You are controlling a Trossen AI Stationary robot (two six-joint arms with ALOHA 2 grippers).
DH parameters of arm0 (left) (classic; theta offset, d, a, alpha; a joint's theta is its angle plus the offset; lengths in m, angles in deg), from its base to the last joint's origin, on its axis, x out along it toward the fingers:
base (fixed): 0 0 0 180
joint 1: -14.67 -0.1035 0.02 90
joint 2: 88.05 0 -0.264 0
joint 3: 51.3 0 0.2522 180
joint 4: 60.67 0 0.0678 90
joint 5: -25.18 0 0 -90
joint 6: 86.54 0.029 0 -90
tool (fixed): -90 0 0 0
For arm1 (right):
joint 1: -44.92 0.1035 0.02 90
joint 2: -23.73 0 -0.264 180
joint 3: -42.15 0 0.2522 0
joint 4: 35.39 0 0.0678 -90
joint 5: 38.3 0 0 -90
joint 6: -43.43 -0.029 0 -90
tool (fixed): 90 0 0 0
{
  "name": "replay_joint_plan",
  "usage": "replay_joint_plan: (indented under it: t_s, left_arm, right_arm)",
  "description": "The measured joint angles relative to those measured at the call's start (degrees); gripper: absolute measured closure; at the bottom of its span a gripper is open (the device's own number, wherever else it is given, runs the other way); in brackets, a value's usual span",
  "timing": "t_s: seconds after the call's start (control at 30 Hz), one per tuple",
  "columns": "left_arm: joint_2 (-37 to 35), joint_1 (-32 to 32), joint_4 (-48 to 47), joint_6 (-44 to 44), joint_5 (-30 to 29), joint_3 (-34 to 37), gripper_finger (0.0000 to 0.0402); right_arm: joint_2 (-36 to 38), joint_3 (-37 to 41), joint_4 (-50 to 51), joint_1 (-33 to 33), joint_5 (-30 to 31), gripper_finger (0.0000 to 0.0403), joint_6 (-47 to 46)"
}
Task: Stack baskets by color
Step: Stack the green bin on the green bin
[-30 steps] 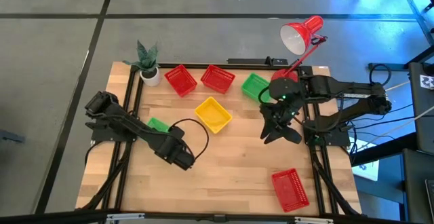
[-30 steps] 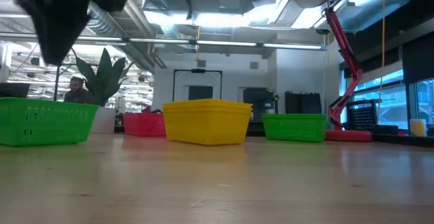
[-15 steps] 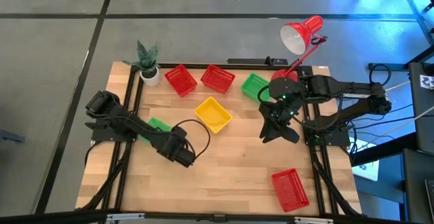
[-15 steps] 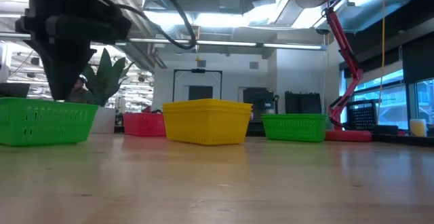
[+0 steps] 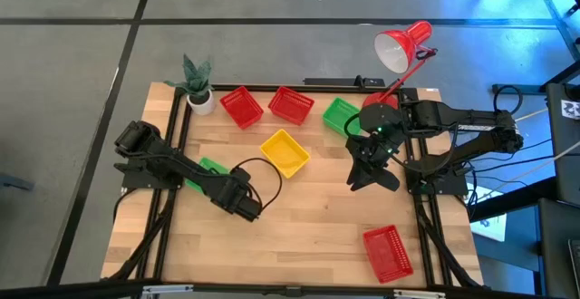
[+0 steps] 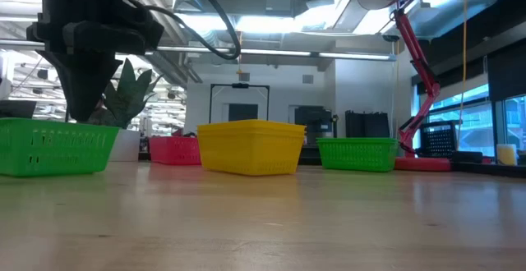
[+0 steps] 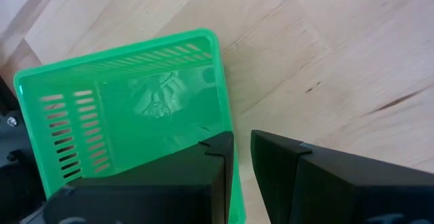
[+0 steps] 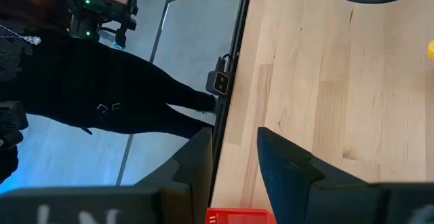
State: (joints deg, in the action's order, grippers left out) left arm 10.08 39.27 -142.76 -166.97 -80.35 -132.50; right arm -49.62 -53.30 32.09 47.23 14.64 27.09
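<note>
A green basket (image 7: 135, 108) rests flat on the table at the left, mostly hidden under my left arm in the high view (image 5: 213, 166). My left gripper (image 7: 242, 159) points down at one end wall of it, open by a narrow gap, one finger over the inside and one outside. Its tips reach the rim in the low view (image 6: 82, 117). A yellow basket (image 5: 285, 152) sits mid-table. Two red baskets (image 5: 240, 106) (image 5: 291, 104) and a second green one (image 5: 342, 115) stand at the far edge, and another red one (image 5: 388, 251) near right. My right gripper (image 8: 234, 163) hangs open, high at the right. My left gripper stands over the green basket's end wall (image 7: 227, 125) from above, pointing down, with the wall running into the gap between its fingers. I cannot tell whether either finger touches it. The basket lies flat on the table.
A red desk lamp (image 5: 403, 45) stands at the far right corner and a small potted plant (image 5: 198, 86) at the far left. A black cable (image 5: 258, 174) loops beside my left arm. Bare wood lies between the yellow basket and the near red one.
My left gripper has come down until its fingertips reach the green basket's rim, then held still. Its finger gap looks unchanged. No basket has moved.
</note>
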Motion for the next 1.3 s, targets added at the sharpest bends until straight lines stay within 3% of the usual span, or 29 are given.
replay_joint_plan:
  t_s: [0.77, 1.3]
  left_arm:
    - [0.3, -0.1, 0.2, 0.0, 0.0, 3.8, 0.0358]
    - [0.3, -0.1, -8.2, 1.4, 1.3, 3.8, 0.0358]
  right_arm:
    - [0.0, 0.0, 0.0, 0.0, 0.0, 0.0286, 0.1]
    - [0.0, 0.0, -0.3, 0.0, 0.0, 0.0286, 0.1]
